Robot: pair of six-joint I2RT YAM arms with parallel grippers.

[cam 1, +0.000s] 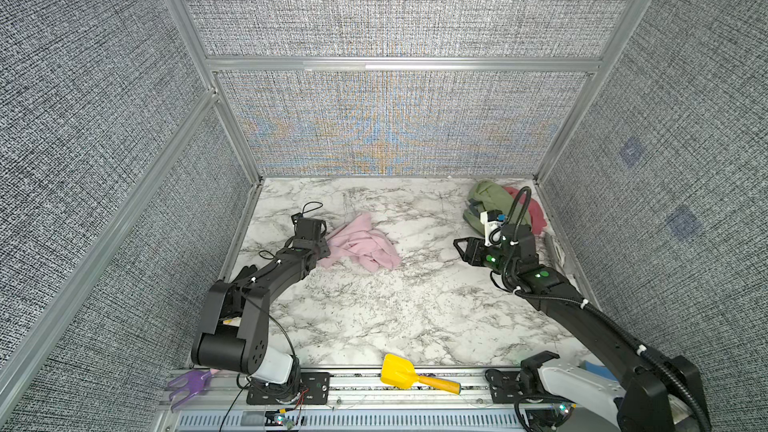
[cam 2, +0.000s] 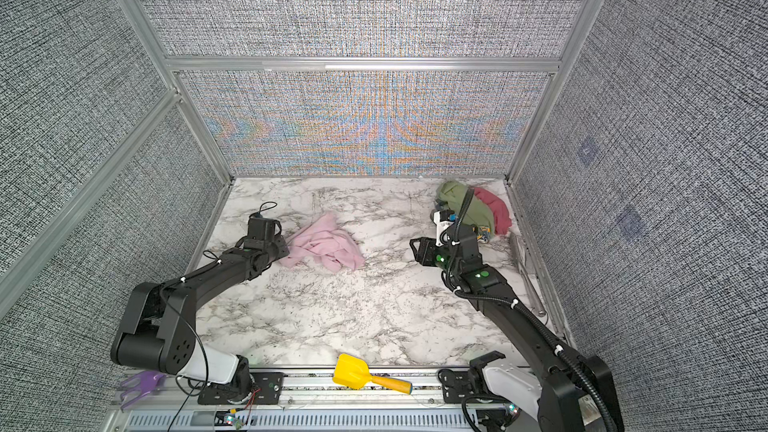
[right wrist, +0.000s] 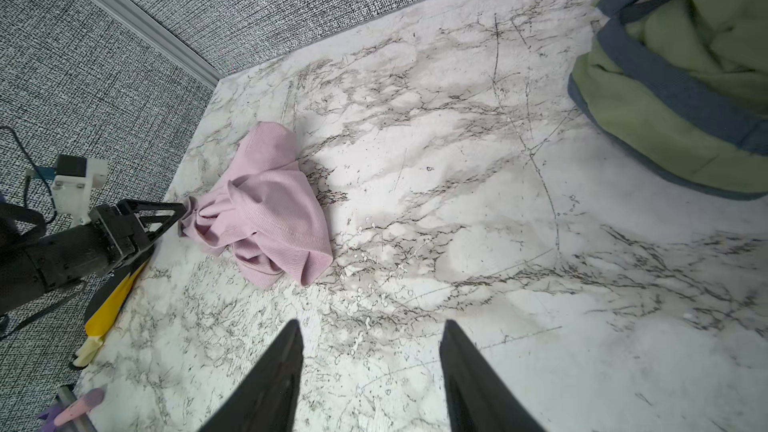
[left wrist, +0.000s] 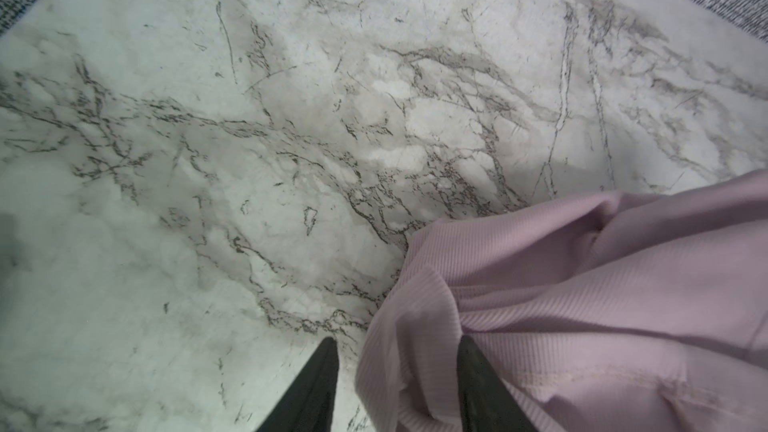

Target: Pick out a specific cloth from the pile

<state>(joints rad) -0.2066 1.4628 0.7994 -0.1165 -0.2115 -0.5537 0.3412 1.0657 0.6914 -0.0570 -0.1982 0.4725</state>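
Observation:
The pale pink cloth (cam 1: 365,243) (cam 2: 324,247) lies crumpled on the marble table (cam 1: 374,317), left of centre and well apart from the pile. My left gripper (cam 1: 327,242) (left wrist: 397,340) is at the cloth's left edge, low over the table. Its jaws stand apart with a loose fold of the cloth (left wrist: 582,284) between them, not pinched. The right wrist view shows the same edge-on contact at the cloth (right wrist: 270,209). The pile (cam 1: 494,201) (cam 2: 461,201), olive green and rose-red, sits in the far right corner. My right gripper (cam 1: 459,245) (right wrist: 370,324) hovers open and empty in front of it.
Grey fabric walls close in the left, back and right sides. A yellow scoop (cam 1: 399,369) and a purple tool (cam 1: 189,382) lie on the front rail. A metal rod (cam 2: 528,276) lies along the right wall. A blue-yellow patterned piece (cam 2: 484,234) peeks from the pile.

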